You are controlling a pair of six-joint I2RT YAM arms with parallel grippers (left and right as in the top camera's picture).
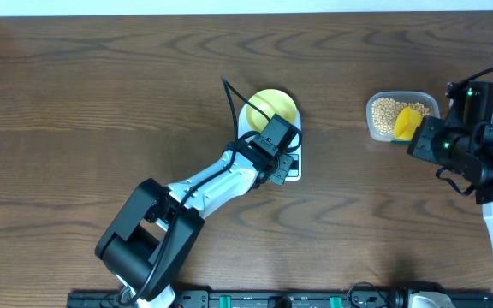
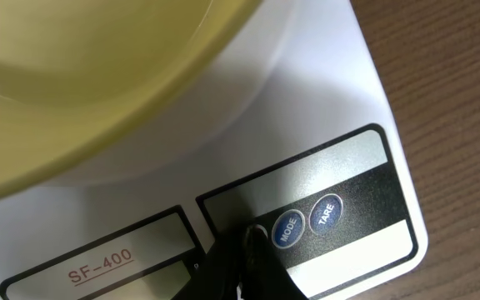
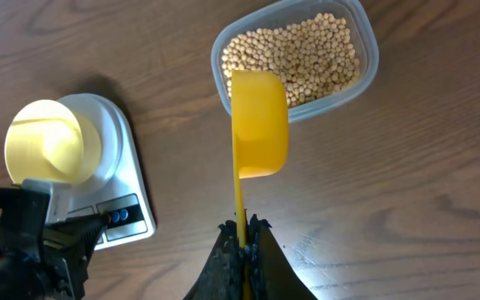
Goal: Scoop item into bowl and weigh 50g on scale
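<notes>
Pinched shut, the left claw (image 2: 245, 250) has its joined tips down on the control strip of the scale (image 2: 323, 108). They press at a button that they mostly hide, just beside the MODE button (image 2: 287, 227), with the TARE button (image 2: 327, 212) one place further along. Which key it is I cannot tell, and no digits can be read on the display (image 2: 323, 162).

Outward from the tips, the bowl (image 2: 82, 75) sits on the weighing plate. What shows of its inside looks bare and pale yellow, with no beans in it.

Across the bench (image 1: 101, 85), well apart from the scale, the right claw (image 3: 242, 237) is clamped on the thin handle of the yellow scoop (image 3: 259, 125). The scoop's cup hangs over the near rim of the clear tub (image 3: 365, 79). The beans (image 3: 298, 54) lie in a heap inside the tub. Whether the cup carries any is not clear from these views.

I judge this to be the setting-up step: the scale is being switched on or zeroed with the empty bowl aboard, and no portion has been weighed yet.

The next move calls for the left arm to lift clear of the scale, so that no push from it is added to the reading. The right arm then has to dip the cup into the heap, bring it level across the bench, and tip it over the bowl in small amounts.
</notes>
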